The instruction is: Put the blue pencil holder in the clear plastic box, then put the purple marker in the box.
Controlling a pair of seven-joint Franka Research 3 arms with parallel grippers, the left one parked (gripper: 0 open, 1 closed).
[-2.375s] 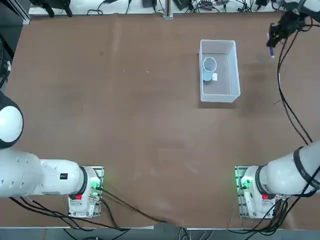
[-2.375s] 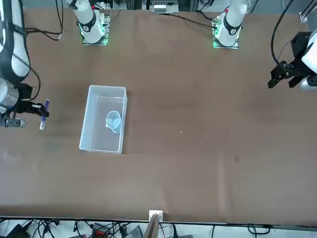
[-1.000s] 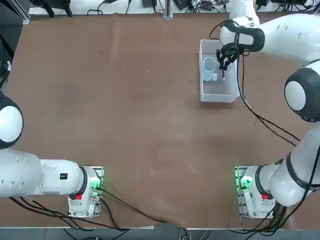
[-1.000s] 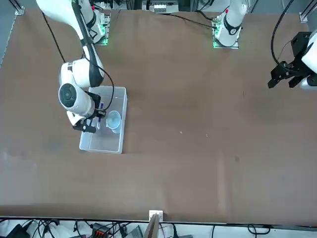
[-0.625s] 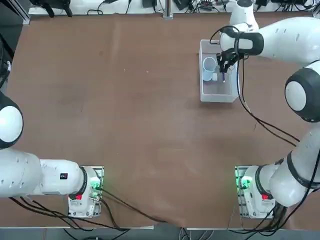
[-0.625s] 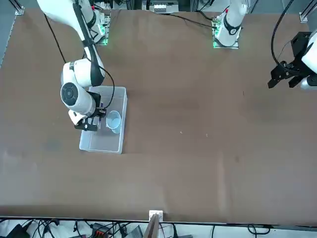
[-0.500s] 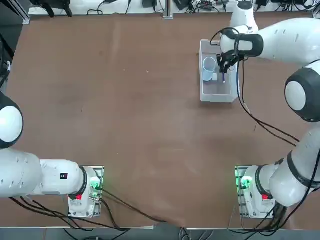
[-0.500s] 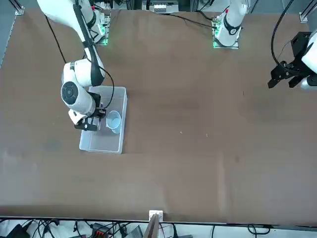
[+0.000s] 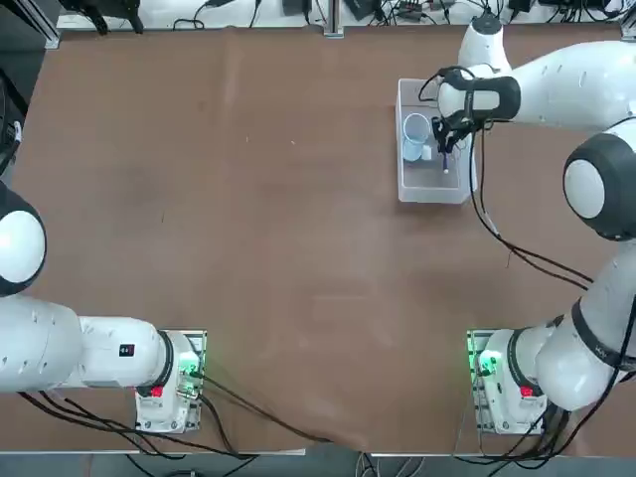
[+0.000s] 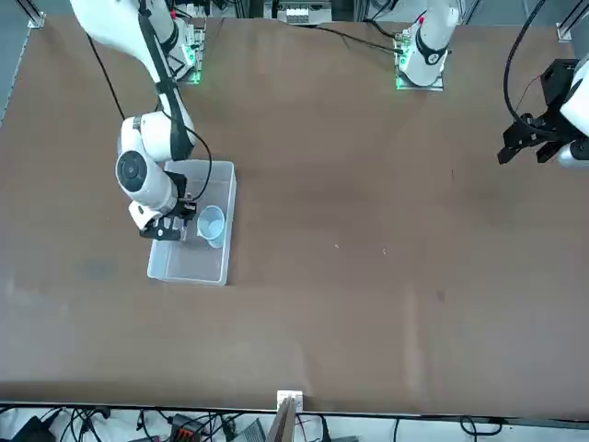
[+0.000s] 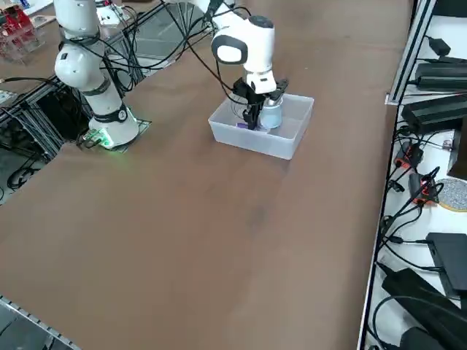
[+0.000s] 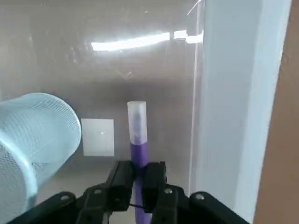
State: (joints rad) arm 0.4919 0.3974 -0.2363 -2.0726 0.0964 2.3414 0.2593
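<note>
The clear plastic box (image 9: 437, 193) stands near the far edge of the table, just right of the middle. Inside it sits the blue pencil holder (image 9: 414, 135), a pale mesh cup (image 12: 32, 135). My right gripper (image 9: 449, 139) reaches down into the box beside the cup and is shut on the purple marker (image 12: 137, 135). The marker's whitish tip points sideways next to the white label (image 12: 97, 136). Whether the tip touches the floor I cannot tell. From the side, the gripper (image 11: 252, 120) is below the box rim (image 11: 281, 146), with the cup (image 11: 271, 115) just beyond it.
The box's side wall (image 12: 233, 93) stands close beside the marker. Black cables hang from my right arm (image 9: 517, 84) over the table. Brown tabletop (image 9: 248, 219) spreads out around the box.
My right gripper, still gripping the marker, has come well down and across into the box. Earlier it carried the marker in from the table's far right edge.
</note>
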